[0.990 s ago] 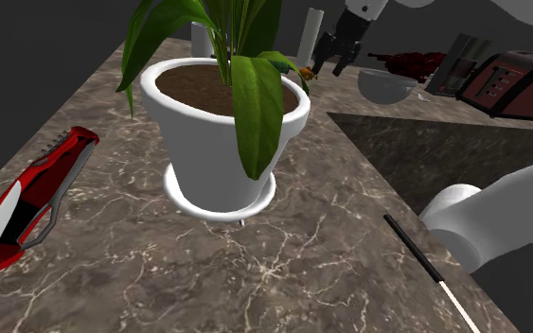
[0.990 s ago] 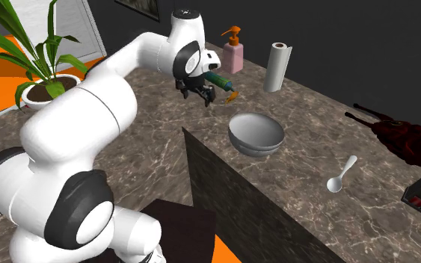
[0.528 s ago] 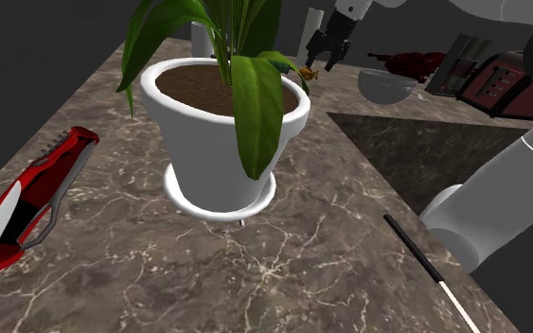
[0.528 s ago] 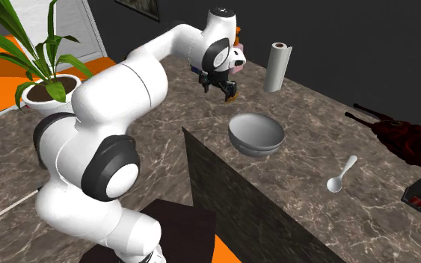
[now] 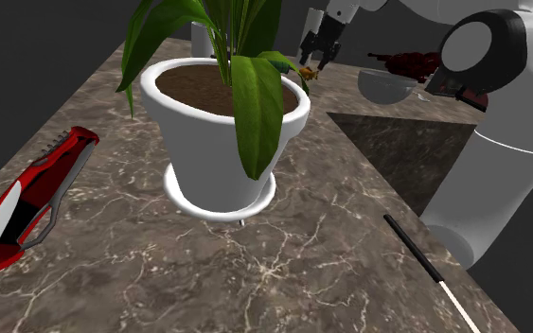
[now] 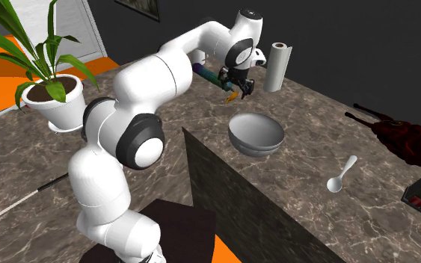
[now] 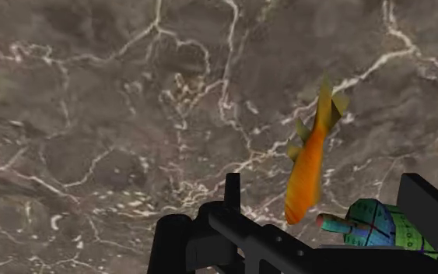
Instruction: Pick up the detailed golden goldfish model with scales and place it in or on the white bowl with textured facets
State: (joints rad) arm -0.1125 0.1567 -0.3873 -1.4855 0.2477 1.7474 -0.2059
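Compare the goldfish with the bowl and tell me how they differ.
The goldfish is orange; the bowl is pale grey. The goldfish is slim and much smaller; the bowl is round and wide. The goldfish lies on the counter below the open gripper; the bowl sits empty on the counter. Both are on the same marbled counter.

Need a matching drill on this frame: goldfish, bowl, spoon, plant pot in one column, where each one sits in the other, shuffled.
1. goldfish model
2. bowl
3. spoon
4. plant pot

a. on a white saucer
b. on the counter below the gripper's tips
c. upright on the counter, nothing in it
d. lying flat, toward the second exterior view's right of the bowl

Pairs: 1-b, 2-c, 3-d, 4-a
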